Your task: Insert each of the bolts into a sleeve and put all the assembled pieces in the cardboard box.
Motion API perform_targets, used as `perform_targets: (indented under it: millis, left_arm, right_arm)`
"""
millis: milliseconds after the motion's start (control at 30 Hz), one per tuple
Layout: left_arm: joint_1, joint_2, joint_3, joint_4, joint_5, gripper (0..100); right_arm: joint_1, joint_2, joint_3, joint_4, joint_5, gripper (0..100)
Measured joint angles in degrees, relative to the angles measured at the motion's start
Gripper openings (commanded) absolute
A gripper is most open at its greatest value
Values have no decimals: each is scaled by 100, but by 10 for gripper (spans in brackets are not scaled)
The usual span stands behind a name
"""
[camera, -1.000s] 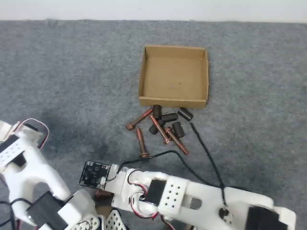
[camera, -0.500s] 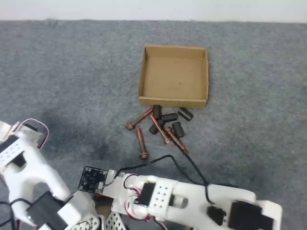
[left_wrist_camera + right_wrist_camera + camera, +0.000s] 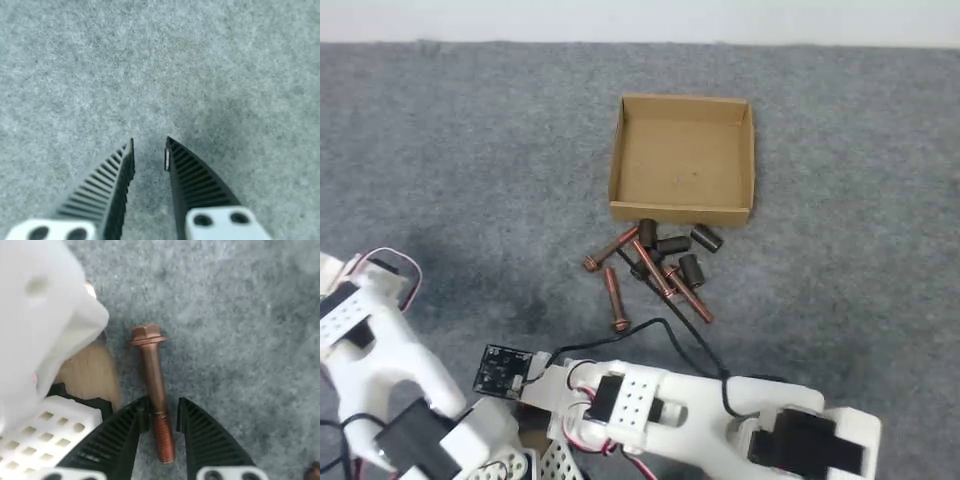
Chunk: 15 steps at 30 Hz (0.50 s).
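My right gripper (image 3: 162, 402) is part open over a copper bolt (image 3: 152, 385), straddling its shank, with the hex head pointing away over the grey carpet. It is close beside the left arm's white body (image 3: 45, 315). My left gripper (image 3: 149, 145) hangs open over bare carpet with nothing between its fingers. In the high view the right arm (image 3: 640, 405) stretches across the bottom toward the left arm (image 3: 380, 350). Several bolts (image 3: 613, 292) and black sleeves (image 3: 672, 243) lie in a loose pile just in front of the cardboard box (image 3: 680, 211), which holds nothing.
A black cable (image 3: 670, 335) runs from the right arm up into the pile. A white perforated base (image 3: 45, 430) and a tan patch (image 3: 92, 370) lie right beside the straddled bolt. Open carpet (image 3: 470, 180) spreads left and right of the box.
The right arm has swung leftward and toward the bottom edge of the high view, nearer the left arm. Its cable now trails across the pile. The left arm has stayed put.
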Motion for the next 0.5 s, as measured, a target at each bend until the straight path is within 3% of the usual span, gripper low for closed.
perform_targets:
  millis: [133,500]
  left_arm:
    - [0,0,0,0,0,98]
    - [0,0,0,0,0,98]
  right_arm:
    - [0,352,-422,404,0,7]
    - [9,527,-782,958,0,7]
